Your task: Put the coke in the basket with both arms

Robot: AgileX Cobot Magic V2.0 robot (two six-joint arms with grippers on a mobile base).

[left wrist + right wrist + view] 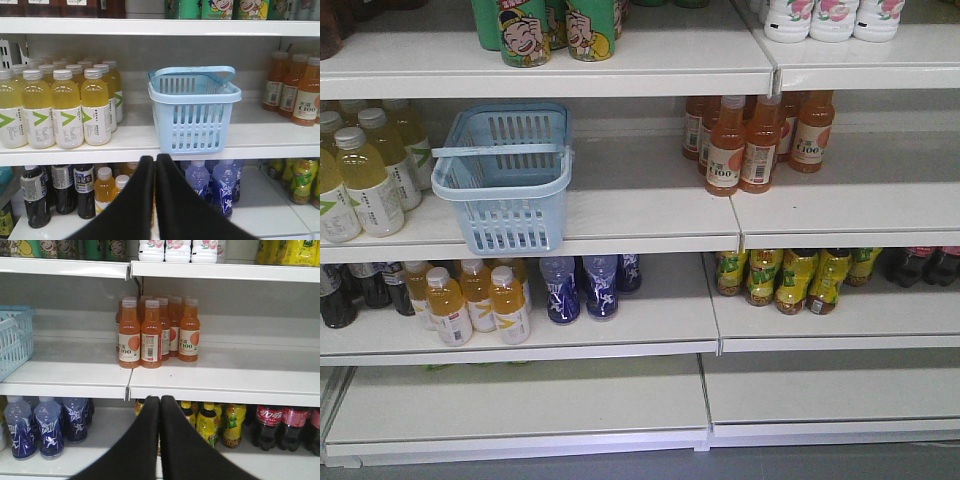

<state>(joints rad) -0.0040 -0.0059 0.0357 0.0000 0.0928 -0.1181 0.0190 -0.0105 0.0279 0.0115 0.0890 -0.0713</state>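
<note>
We have both tools pressed shut and empty. The left tool shows its two black fingers meeting at the tips, and the right tool looks the same.

The pale blue slotted plastic basket stands upright on the white middle shelf, at about 9 o'clock in the front view, with a swing handle crossing over its open mouth. From the left wrist camera it sits at 1 o'clock above the fingertips. From the right wrist camera only its corner shows, at 9 o'clock.

We can find the coke in the right wrist view. The only red we see is on the dark cola bottles with red labels, at 4 o'clock on the lower shelf in the right wrist view, and those are our target.

So we judge the step in hand to be the reach for the coke, with nothing yet picked. To do it well, we should bring the right tool to the bottles slowly, and open it only once a bottle is squarely ahead. We would then take the bottle around its middle and keep it upright.

The pale yellow drink bottles crowd the basket at 9 o'clock, so we should come in from the clearer 3 o'clock side. The other arm could steady the basket and keep the handle off the opening.
</note>
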